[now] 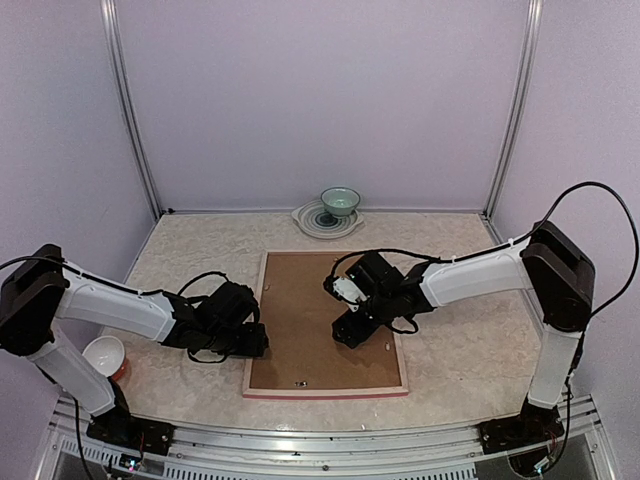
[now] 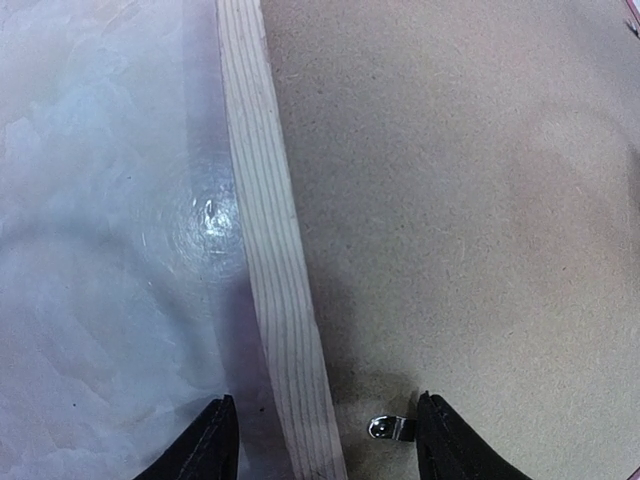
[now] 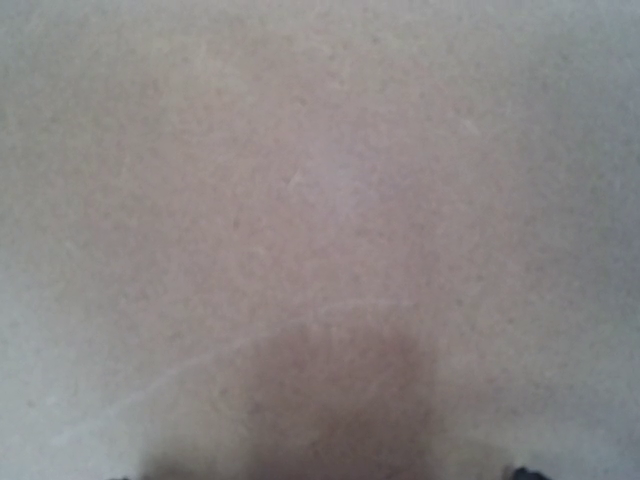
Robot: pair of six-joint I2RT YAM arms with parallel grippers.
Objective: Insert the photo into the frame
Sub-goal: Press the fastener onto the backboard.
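**On the table, frame face-down, backing going in**

Across the middle of the marbled table [image 1: 455, 350] lies the frame [image 1: 325, 392], pale wood side up and only a pink edge showing along its near rail. It is presumably turned over so that it can be loaded from behind. The brown hardboard backing [image 1: 300, 320] fills its opening and hides whatever sits beneath. The photo shows in no view; it is probably under the board, but I cannot tell.

Right of centre, the right gripper [image 1: 348, 333] is set low over the backing, seemingly to keep it flat. Its camera shows little but blurred board, with the finger ends just in the bottom corners, set wide apart on nothing.

At the left rail, the left gripper [image 2: 325, 405] has its fingers apart, one over the table and one over the board, with the wooden rail between them. Just beside the inner finger is a small metal clip [image 2: 390, 428] at the board's edge. That clip is likely what this arm is placed to work.
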